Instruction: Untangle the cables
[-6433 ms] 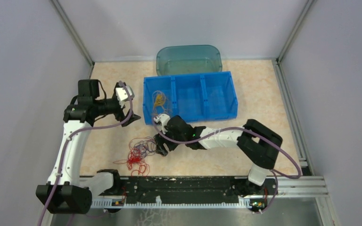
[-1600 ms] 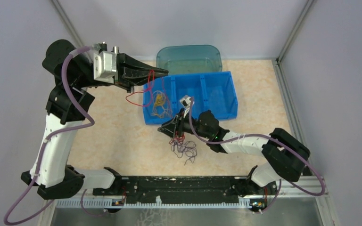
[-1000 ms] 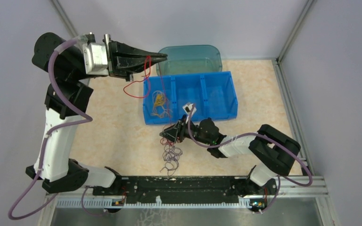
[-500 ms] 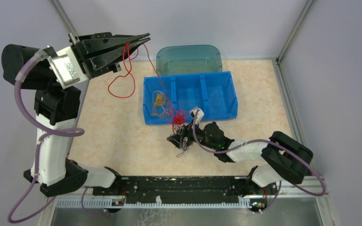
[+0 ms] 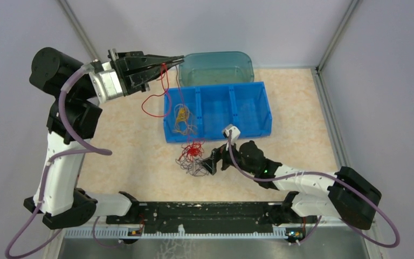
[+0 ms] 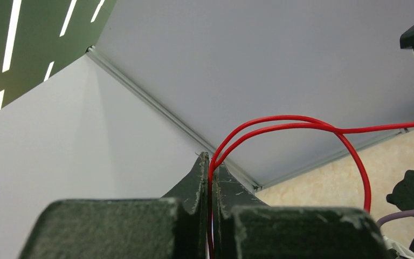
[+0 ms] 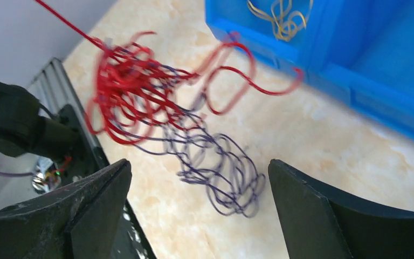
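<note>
The cables hang in a clump above the table just in front of the blue bin: a red tangle (image 5: 194,150) (image 7: 129,91) on top of dark purple coils (image 5: 191,168) (image 7: 221,167). One red strand (image 5: 151,105) (image 6: 302,123) rises from the clump to my left gripper (image 5: 180,58) (image 6: 211,159), which is raised high and shut on it, with a loop hanging below. My right gripper (image 5: 210,162) (image 7: 199,162) is open just right of the clump, the purple coils lying between its spread fingers, apart from both. A yellow-orange cable (image 5: 181,116) (image 7: 280,13) lies in the bin's left compartment.
The blue three-compartment bin (image 5: 248,127) stands at mid-table, with a teal translucent tub (image 5: 215,67) behind it. Grey walls close in the left, back and right. The black rail with the arm bases (image 5: 210,210) runs along the near edge.
My right gripper has opened wide and let go of the clump, which now hangs from the red strand above the table. My left gripper has risen and moved toward the back, now gripping the red strand.
</note>
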Robot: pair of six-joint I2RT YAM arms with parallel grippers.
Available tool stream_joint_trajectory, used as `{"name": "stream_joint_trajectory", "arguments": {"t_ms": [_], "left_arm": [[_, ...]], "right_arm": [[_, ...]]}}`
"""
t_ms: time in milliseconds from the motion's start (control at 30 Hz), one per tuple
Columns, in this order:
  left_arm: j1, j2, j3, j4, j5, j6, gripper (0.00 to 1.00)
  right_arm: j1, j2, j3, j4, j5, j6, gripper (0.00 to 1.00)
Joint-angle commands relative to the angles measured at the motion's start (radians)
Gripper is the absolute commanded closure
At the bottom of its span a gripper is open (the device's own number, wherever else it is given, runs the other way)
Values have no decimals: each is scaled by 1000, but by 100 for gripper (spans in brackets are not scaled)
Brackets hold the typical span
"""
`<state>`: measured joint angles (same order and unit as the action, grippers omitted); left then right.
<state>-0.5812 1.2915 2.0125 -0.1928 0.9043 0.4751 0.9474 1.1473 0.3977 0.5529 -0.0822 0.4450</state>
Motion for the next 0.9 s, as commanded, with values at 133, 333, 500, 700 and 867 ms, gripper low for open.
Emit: {"name": "stream_joint_trajectory", "arguments": {"t_ms": [133,333,500,700,867], "left_arm": [[-5,-37,60,-148,-37,226,100],[-5,-84,53,-248,-120,350,100],[-5,-100,41,-269,-122,373,100],[-5,-105,56,-269,-149,395,100],[-5,-125,22,-286,-168,418,100]], "right_arm": [[8,-57,10,-200,71,8,9],[9,-18,4,-202,57,77,33],[17,133,105,-267,36,69,40],[63,269,202,-295,83,72,45],[103,356,259,-309,105,67,62]]}}
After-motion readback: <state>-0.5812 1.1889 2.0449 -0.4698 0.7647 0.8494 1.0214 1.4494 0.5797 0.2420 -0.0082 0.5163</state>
